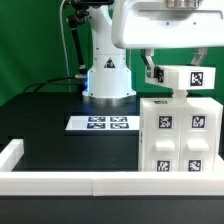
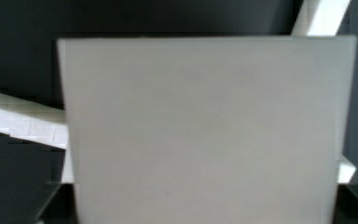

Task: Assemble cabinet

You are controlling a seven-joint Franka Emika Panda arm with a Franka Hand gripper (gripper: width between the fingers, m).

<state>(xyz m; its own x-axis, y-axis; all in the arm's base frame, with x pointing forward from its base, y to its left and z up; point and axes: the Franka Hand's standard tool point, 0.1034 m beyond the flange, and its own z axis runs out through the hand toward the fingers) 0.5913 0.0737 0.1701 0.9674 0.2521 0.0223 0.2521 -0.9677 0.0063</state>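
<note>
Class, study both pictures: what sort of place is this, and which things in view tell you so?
Probably a robotics lab test bench: a robot arm is mounted on a black table, a marker board lies in front of its base, and the white cabinet carries square black-and-white tags for camera tracking.

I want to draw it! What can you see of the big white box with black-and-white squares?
The large white plastic cabinet body is boxy and smooth, with several small square black-and-white tags on its front. It stands upright on the black table, at the exterior view's right, behind the low white border rail. A smaller white tagged box is right above it; whether they touch is unclear.
</note>
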